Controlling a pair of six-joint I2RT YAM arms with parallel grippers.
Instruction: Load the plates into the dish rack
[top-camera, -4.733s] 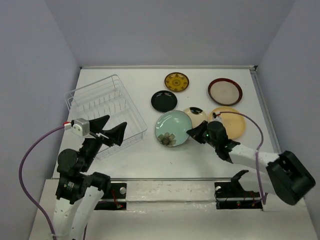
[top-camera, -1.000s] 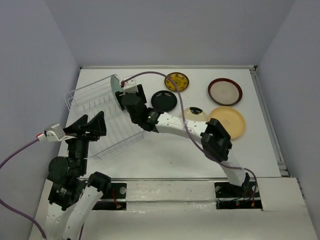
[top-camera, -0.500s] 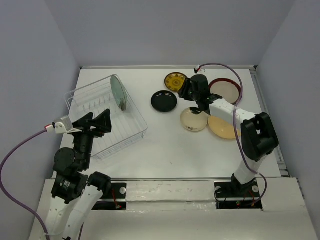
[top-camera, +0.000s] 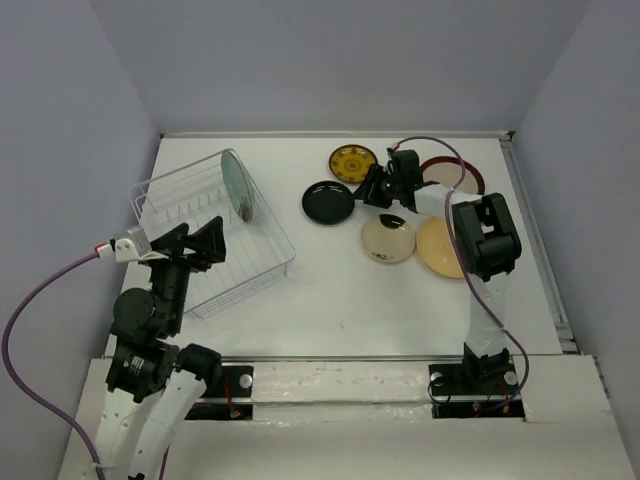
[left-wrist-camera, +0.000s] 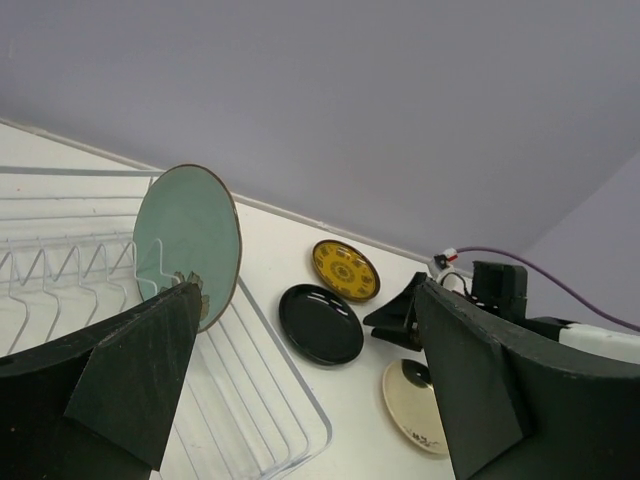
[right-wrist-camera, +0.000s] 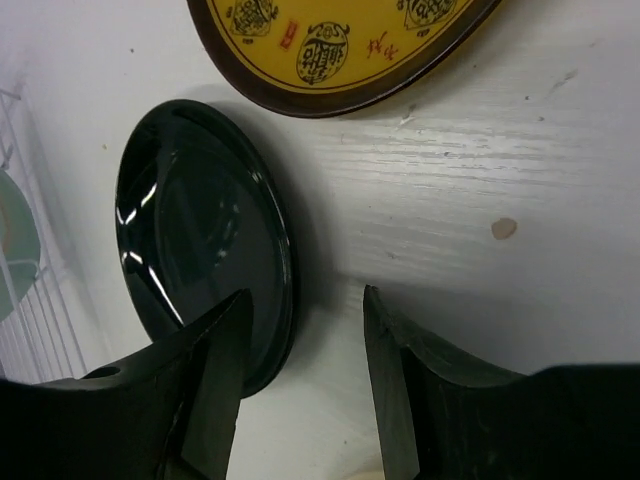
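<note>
Right wrist view: the right gripper (right-wrist-camera: 300, 300), open and empty, straddles the rim of the small black plate (right-wrist-camera: 200, 240) at centre-left, apparently to pinch it. The mint-green plate (top-camera: 238, 183) already stands upright in the dish rack (top-camera: 262, 262).

mint-green plate (top-camera: 237, 185): gone from the table in front of the right gripper (top-camera: 366, 192), now on edge in the dish rack (top-camera: 180, 172), far off its fingertips | right gripper: swung clear of the rack, dropped low, jaws apart, tips just beside the small black plate (top-camera: 328, 203)
</note>
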